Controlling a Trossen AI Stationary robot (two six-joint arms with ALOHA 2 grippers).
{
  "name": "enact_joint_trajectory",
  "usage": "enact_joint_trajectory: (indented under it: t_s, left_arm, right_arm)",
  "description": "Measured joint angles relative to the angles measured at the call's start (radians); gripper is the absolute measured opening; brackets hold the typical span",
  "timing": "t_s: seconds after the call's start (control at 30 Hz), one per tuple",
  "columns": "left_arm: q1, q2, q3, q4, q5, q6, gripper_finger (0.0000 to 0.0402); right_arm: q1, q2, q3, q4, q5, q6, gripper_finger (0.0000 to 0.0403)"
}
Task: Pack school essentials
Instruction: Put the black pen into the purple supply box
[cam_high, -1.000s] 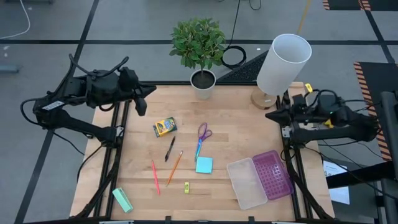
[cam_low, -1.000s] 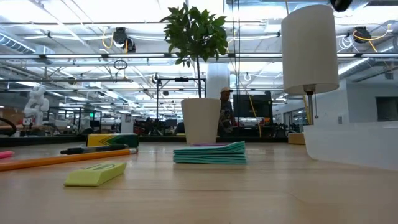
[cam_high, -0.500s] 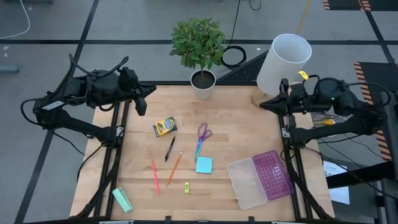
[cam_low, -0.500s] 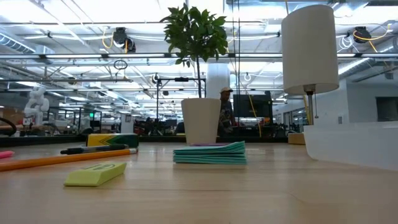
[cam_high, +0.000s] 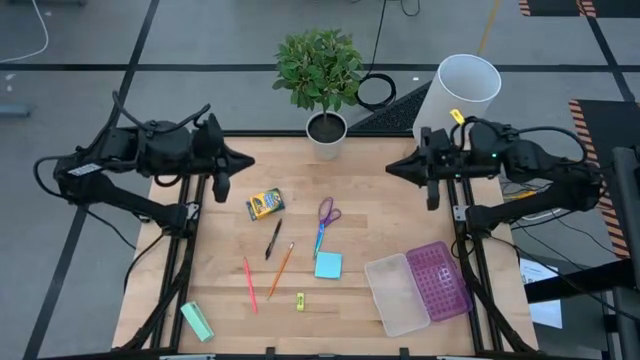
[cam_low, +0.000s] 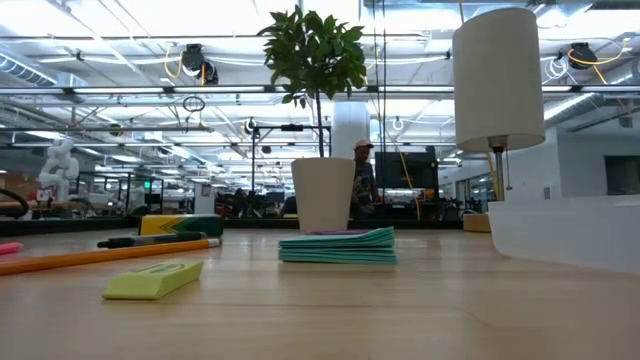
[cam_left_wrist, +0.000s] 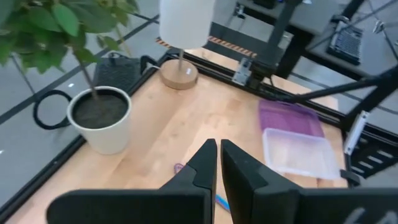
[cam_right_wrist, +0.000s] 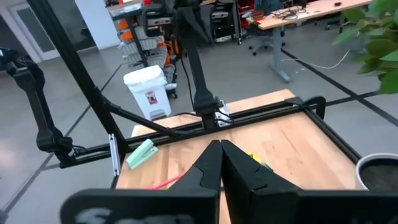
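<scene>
- Right gripper (cam_high: 392, 166) has swung inward from the right edge, now over the wooden tabletop (cam_high: 380, 215); jaws pressed together.
- Left gripper (cam_high: 247, 160) over the left rear edge; jaws pressed together.
- Yellow-green crayon box (cam_high: 265, 204), purple-handled scissors (cam_high: 324, 223) and light-blue square sticky-note pad (cam_high: 328, 265) lie mid-tabletop, untouched.

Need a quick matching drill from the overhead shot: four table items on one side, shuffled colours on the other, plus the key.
Things:
1. scissors
2. sticky-note pad
3. crayon box
4. pen

Colours:
A. black
B. light blue
C. purple handles
D. yellow-green

Pairs: 1-C, 2-B, 3-D, 4-A
</scene>
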Motion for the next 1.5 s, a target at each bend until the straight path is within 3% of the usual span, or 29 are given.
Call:
enact_joint_trajectory:
  t_s: [0.27, 0.53, 1.0, 1.27, 1.5]
  left_arm:
    - [-0.062, 0.004, 0.0, -0.069, 0.001, -0.048, 0.0026]
    - [-0.082, 0.038, -0.001, -0.085, 0.009, -0.255, 0.0026]
    - [-0.093, 0.216, -0.001, -0.132, 0.047, -0.519, 0.0029]
    - [-0.085, 0.328, -0.001, -0.28, 0.111, -0.658, 0.0109]
    - [-0.084, 0.433, -0.001, -0.371, 0.135, -0.755, 0.0152]
  right_arm:
    - [0.002, 0.04, 0.0, 0.03, -0.001, 0.054, 0.0]
    - [0.002, 0.054, 0.0, 0.035, -0.001, 0.074, 0.0]
    - [0.002, 0.052, -0.001, 0.034, -0.002, 0.072, 0.0]
    - [0.002, 0.052, -0.001, 0.034, -0.002, 0.086, 0.0]
    - [0.002, 0.052, -0.001, 0.034, -0.005, 0.304, 0.0]
